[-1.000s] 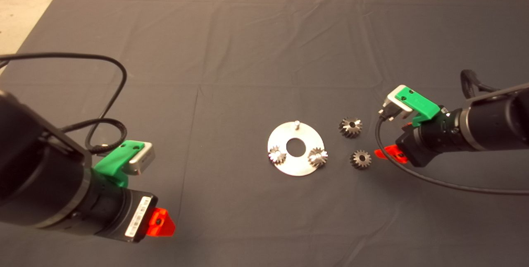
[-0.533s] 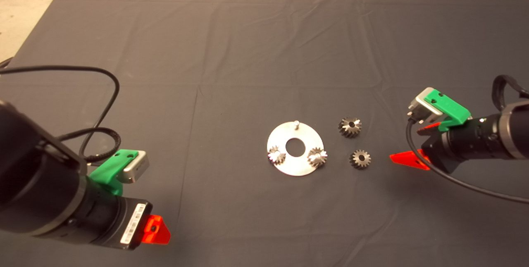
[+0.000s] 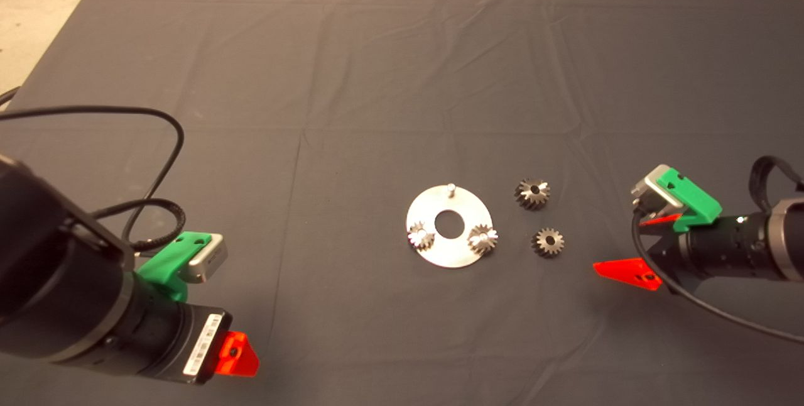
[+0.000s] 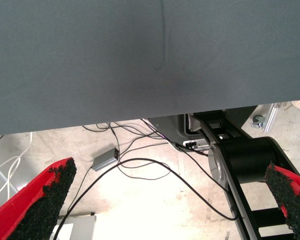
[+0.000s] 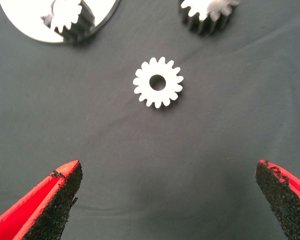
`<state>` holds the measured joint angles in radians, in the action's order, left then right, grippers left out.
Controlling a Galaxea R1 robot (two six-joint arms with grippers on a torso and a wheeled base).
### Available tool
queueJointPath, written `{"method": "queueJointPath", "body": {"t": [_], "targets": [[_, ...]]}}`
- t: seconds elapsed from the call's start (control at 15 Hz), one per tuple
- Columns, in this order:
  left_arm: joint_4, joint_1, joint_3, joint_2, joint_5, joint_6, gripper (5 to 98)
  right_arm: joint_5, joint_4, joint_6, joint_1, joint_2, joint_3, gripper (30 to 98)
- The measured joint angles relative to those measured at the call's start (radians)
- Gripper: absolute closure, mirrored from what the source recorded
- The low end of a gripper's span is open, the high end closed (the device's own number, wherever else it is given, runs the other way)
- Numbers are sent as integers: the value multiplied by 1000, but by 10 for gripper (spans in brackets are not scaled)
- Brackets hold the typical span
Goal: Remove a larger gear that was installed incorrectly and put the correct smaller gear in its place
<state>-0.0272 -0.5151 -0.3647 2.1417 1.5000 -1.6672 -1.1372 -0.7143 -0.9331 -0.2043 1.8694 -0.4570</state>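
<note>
A round steel plate (image 3: 461, 256) lies mid-mat with two shiny small gears (image 3: 421, 236) (image 3: 482, 239) on it and one bare peg (image 3: 450, 189). The larger gear (image 3: 532, 193) lies loose on the mat to the plate's right. The smaller gear (image 3: 548, 242), dark with a round hole, lies just in front of it. My right gripper (image 3: 619, 245) is open and empty, to the right of the smaller gear and apart from it. In the right wrist view the smaller gear (image 5: 158, 82) lies ahead of the open fingers (image 5: 55, 200), with the larger gear (image 5: 208, 12) and the plate (image 5: 25, 17) beyond. My left gripper (image 3: 235, 353) is open and empty at the mat's lower left.
The dark mat (image 3: 377, 79) has creases across its middle. Black cables (image 3: 157, 142) loop over the left arm. The left wrist view shows the mat's edge (image 4: 140, 120) and the floor with cables (image 4: 140, 165) and a black robot part (image 4: 245, 165).
My right gripper has drawn back to the right and toward the mat's front, away from the smaller gear. My left arm has shifted slightly toward the lower left. The gears have not moved.
</note>
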Motion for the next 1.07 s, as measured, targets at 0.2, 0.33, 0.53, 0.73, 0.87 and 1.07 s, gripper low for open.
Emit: {"method": "queueJointPath", "body": {"t": [0.2,0.33,0.53,0.73,0.87,1.07], "targets": [[0,8,0,3,0,0,58,1,-55,67,23,1,0,363],[0,9,0,2,0,0,58,4,-114,82,35,6,0,363],[0,11,0,3,0,0,58,4,-221,99,86,7,0,363],[0,11,0,2,0,0,58,9,-254,103,130,26,0,363],[0,11,0,2,0,0,58,17,-255,103,147,50,-3,363],[0,11,0,2,0,0,58,23,-283,103,151,101,-44,363]]}}
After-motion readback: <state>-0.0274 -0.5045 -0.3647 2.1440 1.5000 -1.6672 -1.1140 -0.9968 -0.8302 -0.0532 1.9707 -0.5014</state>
